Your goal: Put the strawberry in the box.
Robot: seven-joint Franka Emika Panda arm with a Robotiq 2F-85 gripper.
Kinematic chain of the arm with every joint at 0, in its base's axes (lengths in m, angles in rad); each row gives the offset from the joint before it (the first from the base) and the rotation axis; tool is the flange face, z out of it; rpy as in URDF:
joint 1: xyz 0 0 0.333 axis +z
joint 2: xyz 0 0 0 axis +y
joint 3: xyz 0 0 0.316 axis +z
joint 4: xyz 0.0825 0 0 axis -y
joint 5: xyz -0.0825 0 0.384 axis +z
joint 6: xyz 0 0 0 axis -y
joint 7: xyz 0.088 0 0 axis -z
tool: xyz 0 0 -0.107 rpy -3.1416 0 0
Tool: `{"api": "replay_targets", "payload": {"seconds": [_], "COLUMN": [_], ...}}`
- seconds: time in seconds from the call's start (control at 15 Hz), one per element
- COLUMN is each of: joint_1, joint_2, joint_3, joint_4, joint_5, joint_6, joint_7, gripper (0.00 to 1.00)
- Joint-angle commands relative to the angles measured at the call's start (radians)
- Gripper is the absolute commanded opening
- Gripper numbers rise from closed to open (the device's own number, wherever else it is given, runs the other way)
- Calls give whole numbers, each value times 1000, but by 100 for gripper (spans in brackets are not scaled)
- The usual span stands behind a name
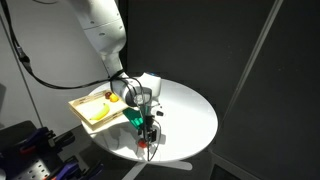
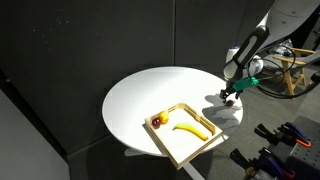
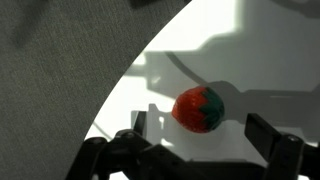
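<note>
Right now you are hovering the gripper [image 1: 147, 131] over the round white table [image 1: 190, 110], close to its curved edge. Its jaws are standing wide apart and are gripping nothing. In the wrist view the two dark fingertips [image 3: 138, 124] are showing at the bottom of the picture, one on each side. The strawberry [image 3: 198, 109] is lying on the tabletop between them, a red lump with a green patch on one side. Bare white table is showing on both sides of the fruit, so neither finger is touching it. The fingers are sitting a little way above the surface. The table's edge is curving past just beside the strawberry, with dark grey floor beyond it.

The box [image 2: 163, 143], a shallow light-wood tray, is resting further round the edge of the table, well apart from the gripper and the strawberry. Inside it a yellow banana [image 2: 192, 128] is lying along the middle. A small round orange fruit [image 2: 163, 116] is sitting near one corner, beside the banana's end. In both exterior views the arm is reaching down to the table from above.
</note>
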Motion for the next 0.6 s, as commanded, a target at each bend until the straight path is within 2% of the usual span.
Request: {"api": "replay_targets", "payload": {"seconds": [0.0,0.2,0.27,0.33,0.47,0.53], "joint_1": [-11,-11,-10,-10,-8,-8], "joint_2": [25,33,36,37,39,39], "joint_3": [0,-1,-2,-2,-4,-5], "joint_4": [34,41,43,44,45,46], "joint_5": [9,9,8,8,7,6], "joint_6": [-3,-3,-2,-2,-1,-2], "joint_7": [-19,-18,-18,-17,-16,-15], "gripper": [100,100,95,73,68,60]}}
